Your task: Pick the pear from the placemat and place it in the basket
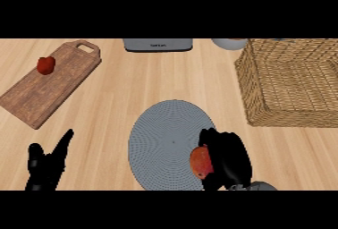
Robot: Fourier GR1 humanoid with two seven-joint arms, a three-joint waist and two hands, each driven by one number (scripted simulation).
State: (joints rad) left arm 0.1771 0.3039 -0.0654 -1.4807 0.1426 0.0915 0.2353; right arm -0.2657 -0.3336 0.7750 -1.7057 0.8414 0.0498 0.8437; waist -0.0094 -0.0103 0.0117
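The red-orange pear sits at the right edge of the round grey placemat, with the black right hand curled round it. The square woven wicker basket stands well apart, up right. The left hand rests open at the lower left, fingers up.

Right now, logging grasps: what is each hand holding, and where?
Right hand curls round the pear, covering its right side, over the placemat. Left hand holds nothing.
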